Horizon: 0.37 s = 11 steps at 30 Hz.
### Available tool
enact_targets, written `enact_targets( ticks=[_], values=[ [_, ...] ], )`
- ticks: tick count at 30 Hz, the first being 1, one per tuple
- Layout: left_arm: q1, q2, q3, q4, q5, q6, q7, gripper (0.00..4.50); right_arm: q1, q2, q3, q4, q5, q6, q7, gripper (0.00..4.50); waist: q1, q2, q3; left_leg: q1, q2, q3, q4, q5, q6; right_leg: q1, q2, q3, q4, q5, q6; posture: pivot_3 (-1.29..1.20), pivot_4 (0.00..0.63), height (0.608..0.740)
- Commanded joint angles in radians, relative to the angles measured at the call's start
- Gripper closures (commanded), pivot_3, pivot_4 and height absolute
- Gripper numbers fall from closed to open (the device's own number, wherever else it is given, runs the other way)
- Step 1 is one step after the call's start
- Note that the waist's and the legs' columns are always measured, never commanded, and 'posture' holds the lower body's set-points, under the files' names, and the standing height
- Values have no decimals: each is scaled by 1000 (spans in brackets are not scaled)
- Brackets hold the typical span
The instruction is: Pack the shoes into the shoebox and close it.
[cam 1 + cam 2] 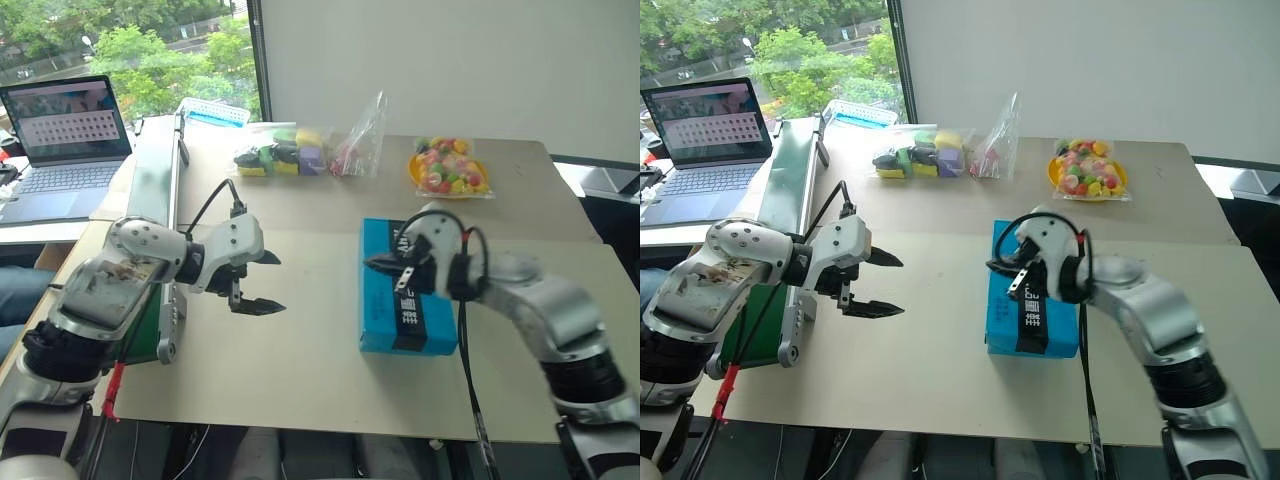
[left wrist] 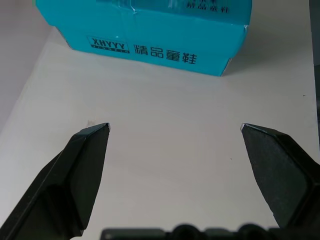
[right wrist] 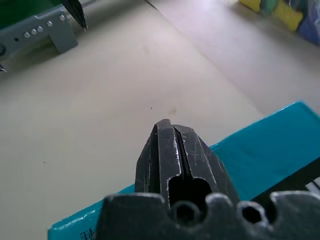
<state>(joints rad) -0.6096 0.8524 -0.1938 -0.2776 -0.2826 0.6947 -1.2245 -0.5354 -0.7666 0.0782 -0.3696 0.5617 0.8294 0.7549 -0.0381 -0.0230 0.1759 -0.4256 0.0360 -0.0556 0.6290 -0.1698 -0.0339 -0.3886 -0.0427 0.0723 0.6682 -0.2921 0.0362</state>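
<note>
Right now the shoebox (image 1: 407, 292) lies shut at centre right of the head frame, on the pale table (image 1: 300, 350), its lid on and the black band with white lettering running across the top. My right gripper (image 1: 377, 265) hangs over the box's upper left edge, fingers clenched together on nothing; the right wrist frame shows the two black fingers (image 3: 172, 150) pressed flat against each other above the blue lid edge. My left gripper (image 1: 262, 283) sits at centre left of the head frame, well apart from the box, released wide with nothing between the fingers. In the left wrist frame the spread fingertips (image 2: 95, 137) frame bare table, with the box's lettered side across the top of that frame. A laptop (image 1: 65, 140) stands open at the upper left. Near the upper middle lie a bag of coloured blocks (image 1: 280, 155) and, further right, a yellow dish of sweets (image 1: 447, 168). The green conveyor (image 1: 150, 200) runs along the left edge of the table.
</note>
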Motion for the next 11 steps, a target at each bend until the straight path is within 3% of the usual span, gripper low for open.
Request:
enact_targets(
  ticks=[1, 7, 11],
  values=[
    [-34, -76, 76, 2, -33, -18, 98, 0, -19, -64, -55, -71, 40, 2, 83, 4484, 1, 0, 0, 0, 0, 0, 0, 0, 0, 1, 0, 0, 0, 0, 0, 0, 150, 740],
    [-44, -153, 150, -4, -80, 9, 199, 0, -23, -164, -75, -118, 85, 6, 198, 4484, -4, 0, 0, 0, 0, 0, 1, 0, 0, 0, 0, 0, 0, 0, 0, 0, 150, 740],
    [-41, -169, 148, -9, -94, 30, 238, 0, -36, -171, -50, -66, 31, -24, 189, 4484, -5, -1, 0, 1, 0, 0, 1, 0, 0, 1, 0, 0, 1, 0, 0, 0, 150, 740]
  ],
)
